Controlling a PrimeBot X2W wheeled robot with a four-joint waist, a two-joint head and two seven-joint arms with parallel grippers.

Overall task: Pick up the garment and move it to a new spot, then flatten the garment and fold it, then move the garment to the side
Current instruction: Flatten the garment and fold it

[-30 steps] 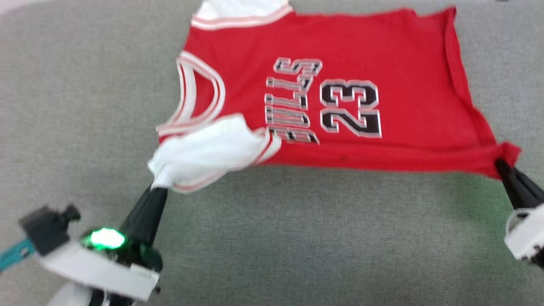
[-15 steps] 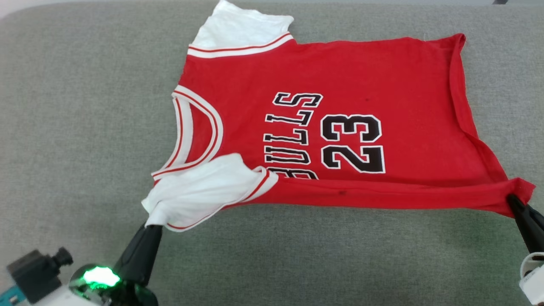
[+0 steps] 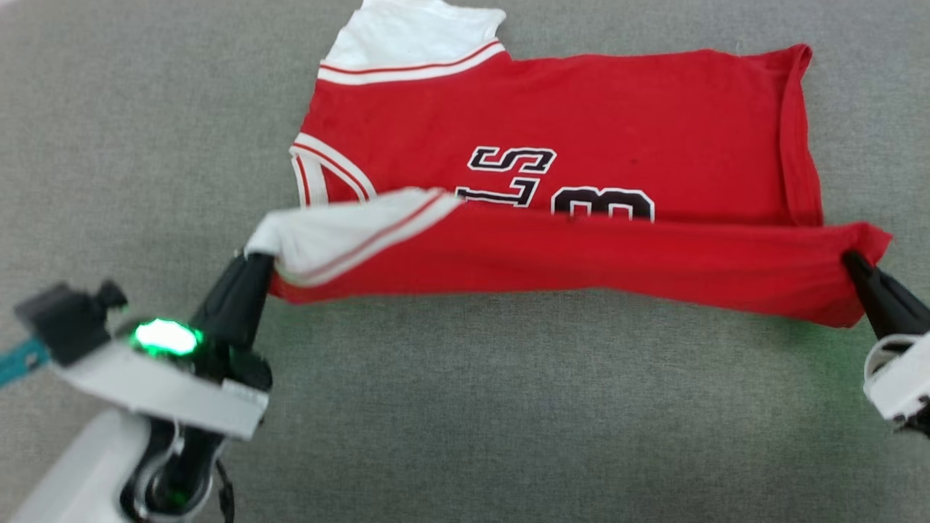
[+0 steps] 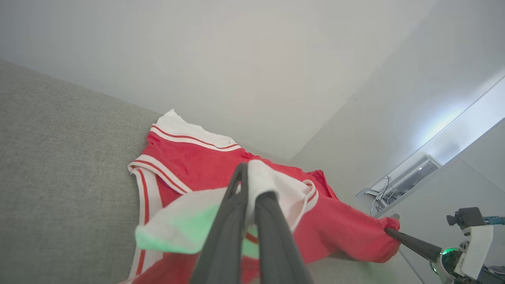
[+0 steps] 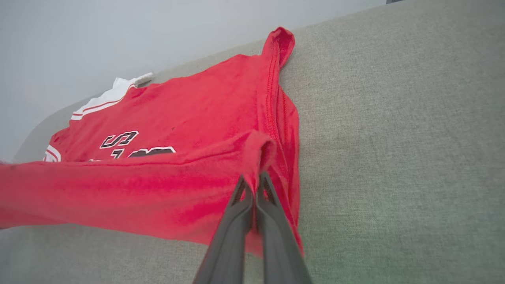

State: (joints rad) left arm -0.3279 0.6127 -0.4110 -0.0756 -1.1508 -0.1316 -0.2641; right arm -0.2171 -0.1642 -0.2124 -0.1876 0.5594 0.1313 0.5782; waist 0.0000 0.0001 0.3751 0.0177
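Two grippers: the left gripper [image 3: 254, 258] and the right gripper [image 3: 851, 260] are both being pressed shut on cloth, one at each end of the near edge of the red jersey [image 3: 581, 116].
Left jaws: they are being clamped together on the near white sleeve [image 3: 341, 232], which is bunched at the fingertips.
Right jaws: they are being clamped together on the red hem corner [image 3: 868, 243].
Near edge: it is being held raised and stretched between the two sets of jaws.
Rest of jersey: it is being left lying flat beyond the jaws on the grey upholstered surface [image 3: 508, 407].
Black lettering [image 3: 512, 160]: its lower part is being covered by the raised fold.
Far sleeve [image 3: 414, 33]: it is being left flat, well beyond the left jaws.
Green light [image 3: 166, 336]: it is being shown lit behind the left jaws.
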